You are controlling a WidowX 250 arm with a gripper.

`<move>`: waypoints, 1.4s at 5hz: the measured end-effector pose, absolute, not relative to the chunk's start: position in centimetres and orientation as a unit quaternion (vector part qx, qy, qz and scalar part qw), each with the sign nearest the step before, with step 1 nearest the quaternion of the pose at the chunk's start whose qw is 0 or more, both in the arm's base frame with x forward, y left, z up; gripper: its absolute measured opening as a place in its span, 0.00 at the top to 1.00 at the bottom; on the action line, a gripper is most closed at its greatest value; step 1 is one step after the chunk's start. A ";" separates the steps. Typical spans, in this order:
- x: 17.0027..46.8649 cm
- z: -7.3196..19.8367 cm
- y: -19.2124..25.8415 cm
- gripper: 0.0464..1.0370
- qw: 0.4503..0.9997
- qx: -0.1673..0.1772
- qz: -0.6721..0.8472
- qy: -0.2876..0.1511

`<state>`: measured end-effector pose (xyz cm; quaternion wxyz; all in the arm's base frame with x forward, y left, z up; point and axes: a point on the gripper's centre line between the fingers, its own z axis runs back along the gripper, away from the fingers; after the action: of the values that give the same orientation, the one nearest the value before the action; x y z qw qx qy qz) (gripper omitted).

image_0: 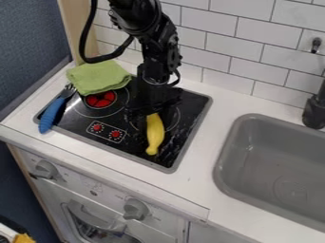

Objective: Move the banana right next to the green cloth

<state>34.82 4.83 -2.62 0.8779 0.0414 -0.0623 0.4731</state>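
While the banana (pixel 155 135) is over the right half of the black stovetop (pixel 199 107), the claw (pixel 151 116) is at its upper end; can't tell if spread or pinching. Green cloth (pixel 98 77) overlaps the stovetop's upper-left corner, blue-handled fork (pixel 52 113) nearby.

The upper end of the banana (pixel 154 137) is hidden by the gripper (pixel 151 120), as is part of the burner ring (pixel 177 119) around it. The arm (pixel 141 21) is cut off by the top edge, the sink (pixel 226 154) and faucet (pixel 314 112) by the right, the oven (pixel 52 198) by the bottom. The contents behind its window (pixel 95 230) cannot be made out.
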 end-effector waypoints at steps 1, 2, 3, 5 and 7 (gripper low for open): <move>34.8 -2.6 4.8 0.48 0.883 0.039 0.465 -0.058; 34.6 -2.5 5.1 0.48 0.881 0.043 0.469 -0.055; 34.7 0.3 7.3 0.48 0.861 0.035 0.500 -0.089; 35.0 4.2 11.4 0.48 0.820 0.030 0.558 -0.123; 39.0 3.1 12.8 0.48 0.828 0.040 0.545 -0.129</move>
<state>39.01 12.83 3.13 0.8277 0.0396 -0.1288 0.5447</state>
